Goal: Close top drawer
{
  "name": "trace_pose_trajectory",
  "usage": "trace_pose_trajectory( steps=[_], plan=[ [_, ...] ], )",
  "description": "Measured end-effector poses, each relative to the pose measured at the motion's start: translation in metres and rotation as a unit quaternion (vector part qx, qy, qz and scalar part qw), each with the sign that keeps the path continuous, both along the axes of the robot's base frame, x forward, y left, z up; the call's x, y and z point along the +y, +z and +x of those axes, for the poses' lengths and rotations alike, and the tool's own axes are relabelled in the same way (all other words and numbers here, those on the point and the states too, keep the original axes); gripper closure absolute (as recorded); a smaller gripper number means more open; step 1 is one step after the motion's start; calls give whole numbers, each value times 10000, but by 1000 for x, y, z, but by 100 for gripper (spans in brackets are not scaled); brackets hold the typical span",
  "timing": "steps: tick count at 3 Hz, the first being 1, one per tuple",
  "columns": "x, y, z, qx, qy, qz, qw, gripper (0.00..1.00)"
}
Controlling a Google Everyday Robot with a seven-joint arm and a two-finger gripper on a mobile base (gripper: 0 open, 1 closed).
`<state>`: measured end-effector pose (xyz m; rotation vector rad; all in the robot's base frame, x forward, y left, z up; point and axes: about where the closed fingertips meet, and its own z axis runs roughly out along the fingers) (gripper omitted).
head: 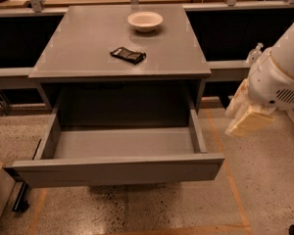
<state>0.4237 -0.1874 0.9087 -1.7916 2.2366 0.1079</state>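
The top drawer (117,169) is pulled far out of the grey cabinet (122,38). Its plain flat front panel faces me at the bottom of the view, and the drawer inside looks bare. My white arm (279,72) comes in from the right edge. My cream-coloured gripper (246,117) hangs below it, to the right of the drawer's right side wall (197,131) and apart from it. It touches nothing.
A white bowl (145,21) and a dark packet (128,55) lie on the cabinet top. Dark counters (19,38) run behind on both sides. A speckled floor with orange tape lines (230,180) surrounds the cabinet. A dark object (20,202) lies on the floor at lower left.
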Motion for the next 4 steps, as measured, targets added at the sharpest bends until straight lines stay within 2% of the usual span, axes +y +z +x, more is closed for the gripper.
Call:
trace_pose_trajectory(
  steps=[1, 2, 3, 4],
  plan=[
    [14, -55, -14, 450, 249, -9, 9987, 84],
    [13, -59, -17, 492, 244, -28, 9985, 100],
    [15, -74, -16, 585, 320, -115, 9977, 100],
    [24, -108, -9, 645, 427, 137, 9969, 100]
  ],
)
